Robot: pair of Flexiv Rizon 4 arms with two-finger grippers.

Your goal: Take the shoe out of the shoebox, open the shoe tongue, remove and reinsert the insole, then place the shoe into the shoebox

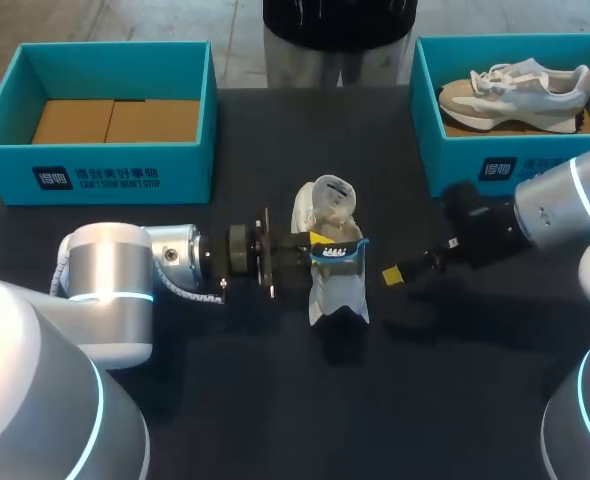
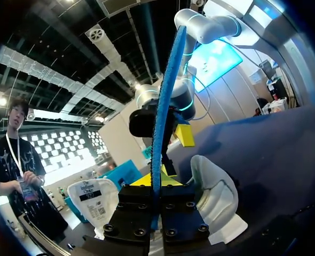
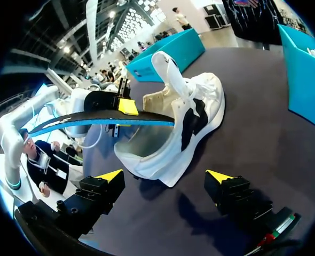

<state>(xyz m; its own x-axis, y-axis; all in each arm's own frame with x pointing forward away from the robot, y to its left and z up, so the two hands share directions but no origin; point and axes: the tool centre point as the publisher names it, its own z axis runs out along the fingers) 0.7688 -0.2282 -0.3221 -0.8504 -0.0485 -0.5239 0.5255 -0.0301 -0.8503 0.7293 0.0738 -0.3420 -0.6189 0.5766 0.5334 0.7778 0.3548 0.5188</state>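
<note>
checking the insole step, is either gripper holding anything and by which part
The left gripper pinches the blue insole across its flat faces, partway along it; the right gripper is open, empty.

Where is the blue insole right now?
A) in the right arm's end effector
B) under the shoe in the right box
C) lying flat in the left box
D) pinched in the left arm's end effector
D: the left end effector is closed on the blue insole from both sides, holding it at the opening of the white shoe on the table.
</note>
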